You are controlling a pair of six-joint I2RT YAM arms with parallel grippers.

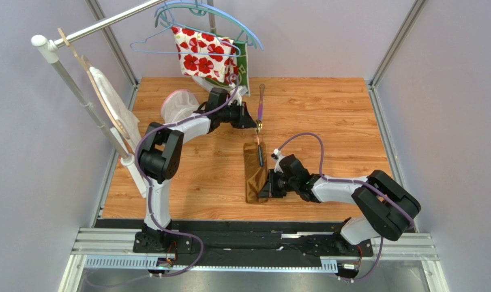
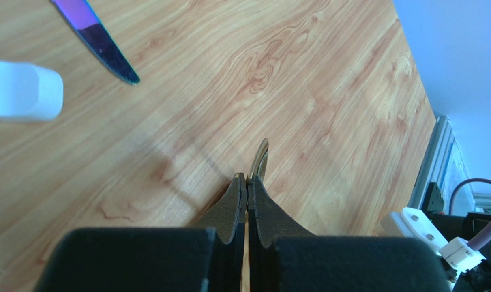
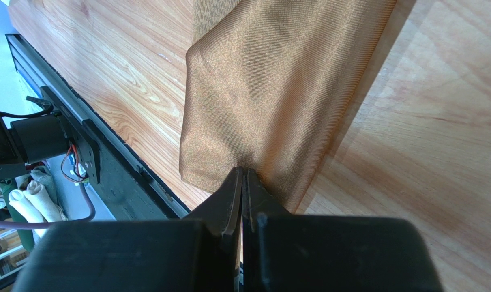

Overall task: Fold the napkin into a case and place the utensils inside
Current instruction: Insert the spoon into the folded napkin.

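The golden-brown napkin (image 1: pixel 254 176) lies folded into a narrow case in the middle of the table. It fills the top of the right wrist view (image 3: pixel 272 91). My right gripper (image 1: pixel 267 186) is shut on the case's near right edge (image 3: pixel 242 174). The spoon (image 1: pixel 259 131) is held up just beyond the case, and its dark handle reaches over the case's far end. I cannot tell whether the handle is inside. My left gripper (image 1: pixel 254 121) is shut on the spoon's gold bowl end (image 2: pixel 261 159). The purple knife (image 1: pixel 261 102) lies on the wood farther back, and its dark blade shows in the left wrist view (image 2: pixel 104 45).
A rail at the back left holds hangers with a white cloth with red flowers (image 1: pixel 206 53) and a green cloth (image 1: pixel 245 66). A pink-rimmed white pouch (image 1: pixel 179 104) sits under my left arm. A white cloth (image 1: pixel 110 100) hangs at the left. The black rail (image 1: pixel 229 226) runs along the near edge.
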